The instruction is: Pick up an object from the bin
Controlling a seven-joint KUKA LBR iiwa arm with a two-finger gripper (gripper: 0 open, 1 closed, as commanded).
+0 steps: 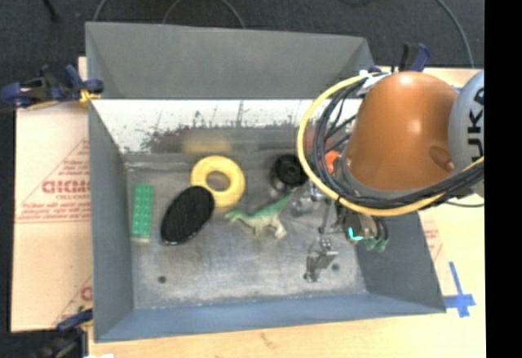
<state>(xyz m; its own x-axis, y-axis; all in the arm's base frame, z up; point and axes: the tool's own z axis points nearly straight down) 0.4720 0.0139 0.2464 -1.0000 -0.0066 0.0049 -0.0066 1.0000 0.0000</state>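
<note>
Gripper (320,260) hangs low over a bare patch of floor at the near right of the grey bin (245,63), as I see it from the camera. Closest to it is a green toy dinosaur (259,219), lying on the floor just to the view's left of the gripper and apart from it.

Beyond the dinosaur, toward the back wall, a yellow ring (218,179) lies flat. A black oval pad (188,214) is tucked against the ring's near-left side. Further left, a green studded block (143,211) lies lengthwise beside the left wall, well apart from the gripper. A black round piece (285,171) sits behind the dinosaur, just at the edge of the looped cables (325,124). Between the gripper and the dinosaur I see only open floor.

The arm (469,120) comes in from the right of the view over the bin's right wall. Its orange cover (400,132) bulks above the right end of the bin, and the cables loop round it in black and yellow. The wrist points steeply down, so the gripper reaches the floor below and a little to the left of the cover.

From this angle I cannot tell whether the gripper is released or clenched. I make out nothing in it, and it touches none of the things.
</note>
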